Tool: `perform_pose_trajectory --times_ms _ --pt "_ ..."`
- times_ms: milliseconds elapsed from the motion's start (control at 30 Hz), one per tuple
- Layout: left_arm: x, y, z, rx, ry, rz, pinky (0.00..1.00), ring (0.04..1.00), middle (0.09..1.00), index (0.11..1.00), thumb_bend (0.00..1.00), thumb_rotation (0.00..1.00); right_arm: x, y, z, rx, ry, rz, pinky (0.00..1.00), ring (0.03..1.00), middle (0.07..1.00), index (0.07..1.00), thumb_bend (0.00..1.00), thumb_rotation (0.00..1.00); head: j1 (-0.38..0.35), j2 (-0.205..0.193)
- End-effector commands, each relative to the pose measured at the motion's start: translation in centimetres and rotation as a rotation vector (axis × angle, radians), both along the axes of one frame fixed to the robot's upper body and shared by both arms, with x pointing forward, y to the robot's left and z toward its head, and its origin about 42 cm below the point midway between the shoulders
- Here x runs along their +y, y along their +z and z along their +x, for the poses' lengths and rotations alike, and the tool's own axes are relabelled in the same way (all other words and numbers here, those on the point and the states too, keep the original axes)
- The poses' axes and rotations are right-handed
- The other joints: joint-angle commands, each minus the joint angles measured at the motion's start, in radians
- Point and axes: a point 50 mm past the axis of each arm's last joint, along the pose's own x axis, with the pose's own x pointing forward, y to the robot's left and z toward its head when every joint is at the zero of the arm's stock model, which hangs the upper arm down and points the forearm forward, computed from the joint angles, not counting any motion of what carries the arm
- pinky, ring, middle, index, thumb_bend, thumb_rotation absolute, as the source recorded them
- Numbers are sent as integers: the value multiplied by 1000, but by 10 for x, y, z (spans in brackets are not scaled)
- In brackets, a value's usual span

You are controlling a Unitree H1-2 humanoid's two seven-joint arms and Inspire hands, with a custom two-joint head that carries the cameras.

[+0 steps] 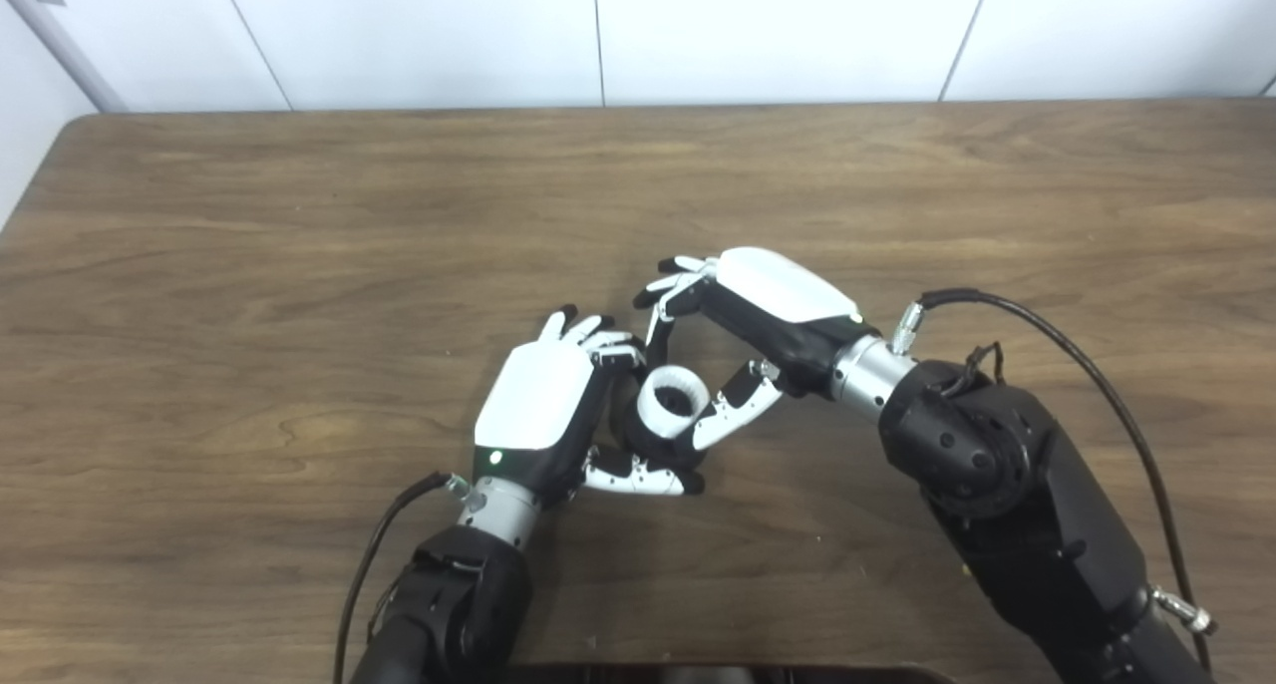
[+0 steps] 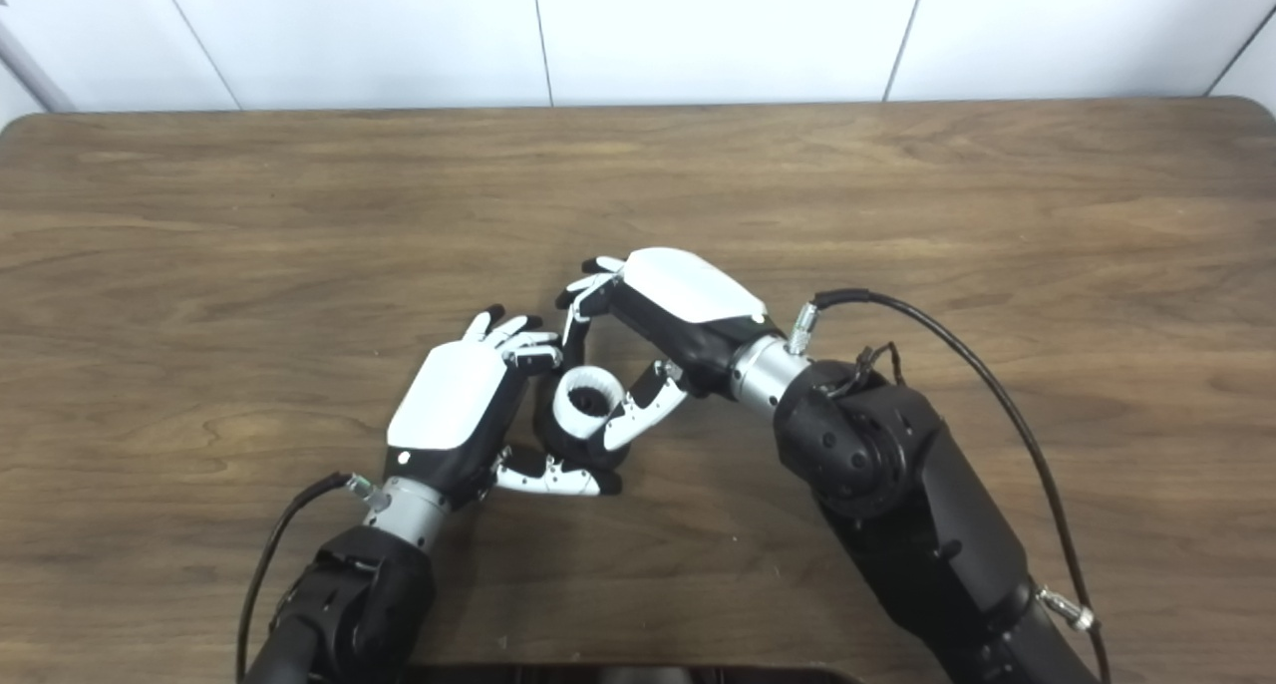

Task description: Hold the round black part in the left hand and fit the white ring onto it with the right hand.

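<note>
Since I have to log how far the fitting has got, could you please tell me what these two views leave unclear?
- Round black part: both views, mostly hidden by the white ring and the left hand.
- Ring seating: whether fully pressed home cannot be told; the rim hides the joint.
- Right hand: its thumb lies beside the ring; actual contact is unclear.
- Dark object at the bottom edge: cut off by the frame.
</note>
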Motion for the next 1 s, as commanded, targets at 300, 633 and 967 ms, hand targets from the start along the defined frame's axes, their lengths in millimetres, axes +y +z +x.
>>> perform_pose_trajectory --times_ms 300,633,967 --pt "-2 1 -1 17 -21 15 1000 905 786 484 524 50 2 10 1 -41 7 27 975 955 832 484 522 138 -1 6" --pt "-2 1 1 6 -23 16 1000 902 783 484 524 51 2 10 1 -43 10 23 971 955 831 484 522 139 -9 11" --pt "-2 2 2 4 -22 9 1000 903 783 484 524 51 5 10 0 -48 19 26 966 955 832 484 523 138 -8 15"
